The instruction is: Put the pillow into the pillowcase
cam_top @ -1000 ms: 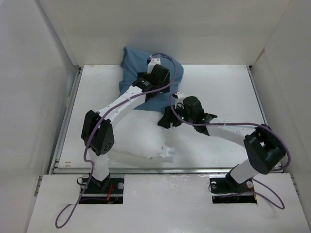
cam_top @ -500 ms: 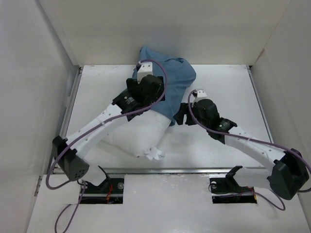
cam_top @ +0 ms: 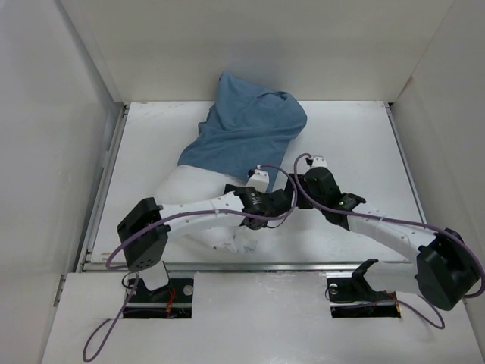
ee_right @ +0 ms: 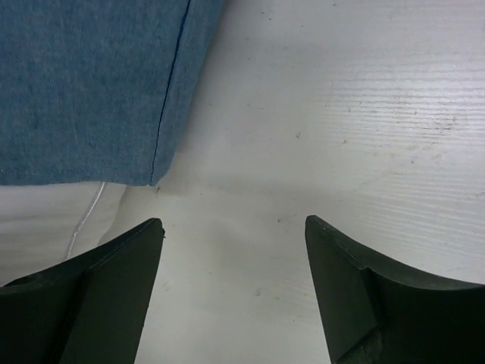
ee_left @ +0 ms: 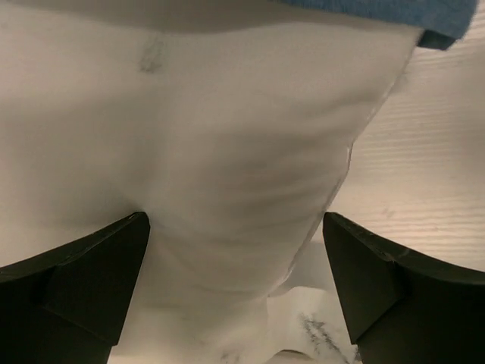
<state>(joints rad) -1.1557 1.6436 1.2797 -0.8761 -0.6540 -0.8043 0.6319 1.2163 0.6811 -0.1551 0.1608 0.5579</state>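
The slate-blue pillowcase (cam_top: pixel 250 133) lies at the back of the table, drawn over the far part of the white pillow (cam_top: pixel 193 186). The pillow's near end sticks out toward the front edge. My left gripper (cam_top: pixel 261 203) sits low at the pillow's right side. In the left wrist view it (ee_left: pixel 235 227) is open wide, with the pillow (ee_left: pixel 227 136) bulging between its fingers and the pillowcase hem (ee_left: pixel 394 11) at the top. My right gripper (cam_top: pixel 292 189) stands open just right of the pillow. Its wrist view shows it (ee_right: pixel 233 224) over bare table, the pillowcase (ee_right: pixel 91 83) to the upper left.
White walls enclose the table (cam_top: pixel 356 144) on the left, back and right. A metal rail (cam_top: pixel 303 266) runs along the near edge. Both arms reach in low from opposite sides, their purple cables looping near each other.
My left arm has left the pillowcase at the back and swung down to the pillow's near right side. The pillowcase now lies further over the pillow. The right gripper shifted slightly.
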